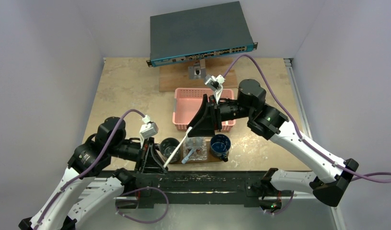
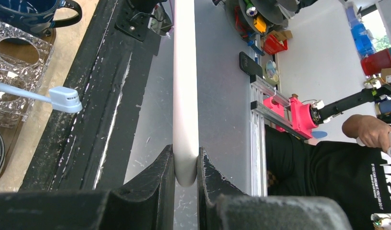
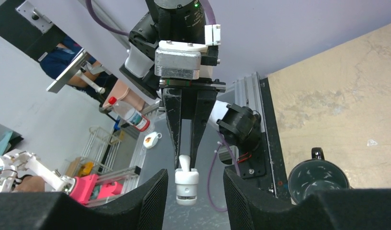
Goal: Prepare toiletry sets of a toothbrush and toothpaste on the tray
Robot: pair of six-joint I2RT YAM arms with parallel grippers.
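A pink perforated basket (image 1: 186, 106) sat on the beige tabletop (image 1: 121, 96), with a dark grey network switch (image 1: 201, 31), blue-fronted, at its 12 o'clock. A dark mug (image 1: 170, 143) stood at the basket's 7 o'clock and a blue mug (image 1: 220, 143) at 5 o'clock. A cut-glass holder (image 1: 196, 149) stood between them. A person in a black T-shirt (image 2: 327, 182) was visible beyond the table.
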